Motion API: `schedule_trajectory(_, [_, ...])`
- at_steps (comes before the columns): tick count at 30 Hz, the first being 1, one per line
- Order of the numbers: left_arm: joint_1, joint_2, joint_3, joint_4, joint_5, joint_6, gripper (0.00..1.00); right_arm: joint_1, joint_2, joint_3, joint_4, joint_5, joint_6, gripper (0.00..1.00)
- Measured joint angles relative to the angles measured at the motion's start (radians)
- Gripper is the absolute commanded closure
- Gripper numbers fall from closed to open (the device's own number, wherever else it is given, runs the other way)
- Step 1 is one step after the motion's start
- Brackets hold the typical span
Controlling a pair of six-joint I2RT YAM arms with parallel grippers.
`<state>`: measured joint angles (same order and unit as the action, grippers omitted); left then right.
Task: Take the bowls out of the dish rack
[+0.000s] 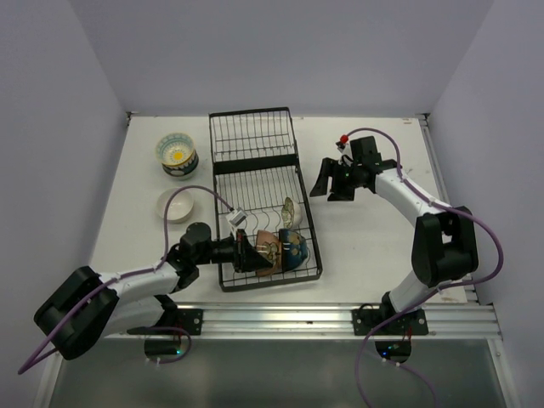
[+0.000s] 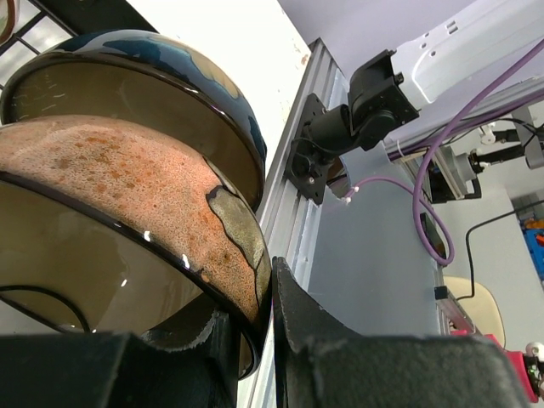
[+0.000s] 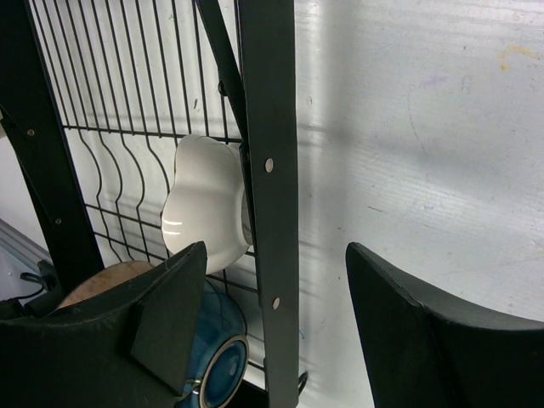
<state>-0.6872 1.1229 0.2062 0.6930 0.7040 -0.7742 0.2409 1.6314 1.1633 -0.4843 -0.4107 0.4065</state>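
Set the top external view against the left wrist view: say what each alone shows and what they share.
Only top external: the whole dish rack, a yellow-centred bowl and a white bowl on the table, and the right gripper open beside the rack. Only left wrist: the left gripper clamped on the rim of the speckled orange bowl. Both: that bowl, the blue bowl behind it and the right arm's base.

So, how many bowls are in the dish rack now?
3. A white bowl stands on edge midway along the dish rack; a brown bowl, its rim pinched by the left gripper, and a blue bowl are at the near end. More may be hidden.
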Motion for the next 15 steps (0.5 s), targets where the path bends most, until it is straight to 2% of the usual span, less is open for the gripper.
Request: schedule_trajectory(15, [0.000,-0.013,0.040,-0.102,0.027,0.058,1.00,0.000,0.000,0.000,-0.002,0.001,-0.005,0.30])
